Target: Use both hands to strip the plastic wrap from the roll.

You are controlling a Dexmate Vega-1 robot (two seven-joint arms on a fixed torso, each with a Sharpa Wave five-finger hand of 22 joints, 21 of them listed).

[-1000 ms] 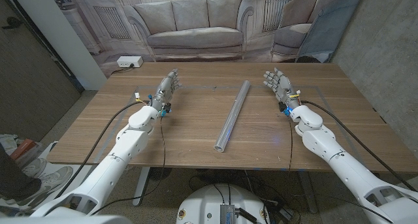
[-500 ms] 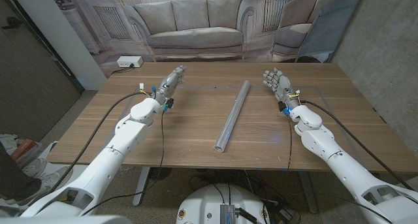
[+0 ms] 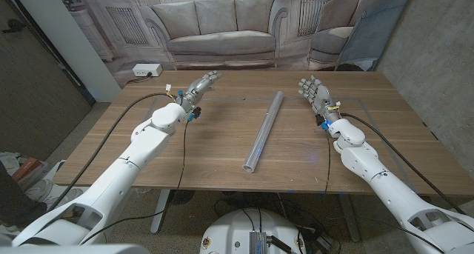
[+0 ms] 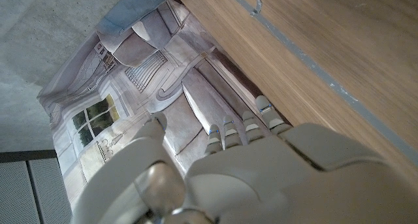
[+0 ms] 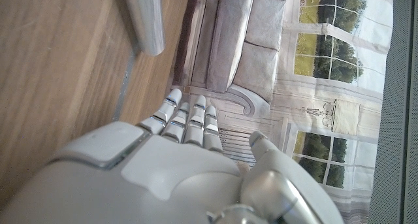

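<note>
A long roll of clear plastic wrap (image 3: pixel 264 132) lies lengthwise in the middle of the wooden table (image 3: pixel 207 154); its far end (image 5: pixel 145 18) also shows in the right wrist view. My left hand (image 3: pixel 197 89) is raised over the far left part of the table, fingers stretched out and apart, holding nothing. My right hand (image 3: pixel 315 95) stands near the far right, fingers spread upward, empty. Both hands are well apart from the roll. The left wrist view looks along the back of my left hand (image 4: pixel 248 172) toward the backdrop.
A white power strip (image 3: pixel 144 70) lies on the table's far left corner. A printed sofa backdrop (image 3: pixel 222 24) hangs behind the table. Faint tape lines mark the tabletop (image 4: pixel 307 67). Black cables run along both arms.
My left arm has reached forward and to the right, carrying its hand farther toward the table's back edge. The right hand and the roll have stayed put.
</note>
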